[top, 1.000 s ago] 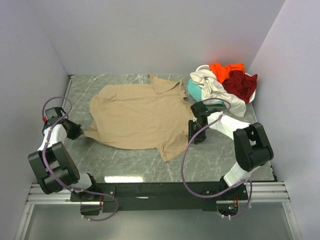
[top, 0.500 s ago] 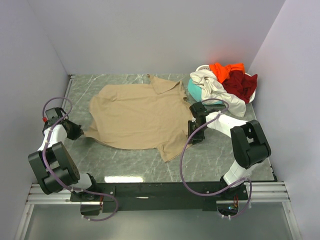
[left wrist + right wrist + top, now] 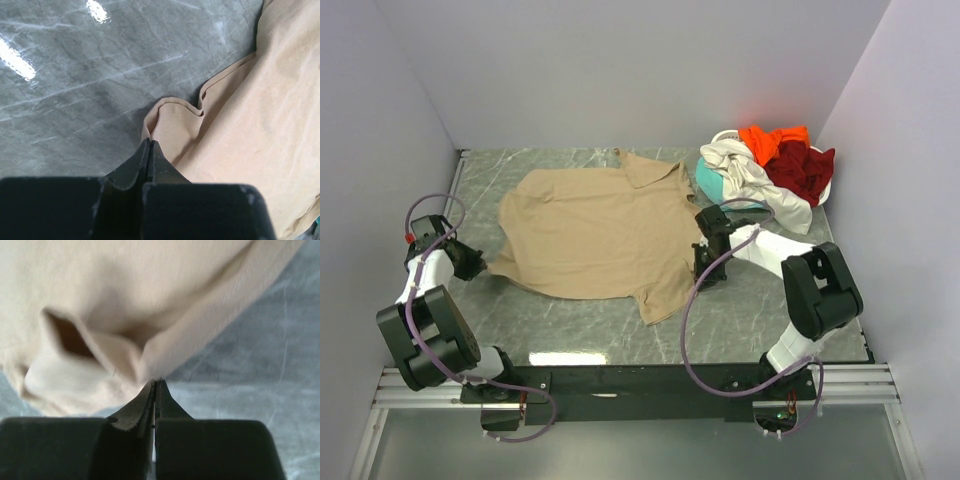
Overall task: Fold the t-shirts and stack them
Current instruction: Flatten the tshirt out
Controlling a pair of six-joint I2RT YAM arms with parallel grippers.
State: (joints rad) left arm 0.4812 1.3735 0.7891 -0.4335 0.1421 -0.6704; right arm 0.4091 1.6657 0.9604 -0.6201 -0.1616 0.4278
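A large tan short-sleeved cloth t-shirt (image 3: 600, 235) lies spread nearly flat on the grey marbled table top (image 3: 760, 310), its far edge near the back wall and its near hem running slantwise, with a broad band of bare marble between that hem and the arm bases. The left gripper (image 3: 472, 262) sits at the shirt's left corner, close to the left wall; in the left wrist view its jaws are pressed together on a small raised fold of the tan edge (image 3: 172, 117), open marble beyond. The right gripper (image 3: 704, 266) is at the shirt's right edge, jaws closed on a puckered fold of tan cloth (image 3: 120, 355), bare table to its right. In the far right corner, crumpled together, lie a cream-white cloth shirt (image 3: 748, 178), a bright orange one (image 3: 770, 140), a dark red one (image 3: 805, 170) and a teal one (image 3: 707, 178), the teal just beside the tan shirt.
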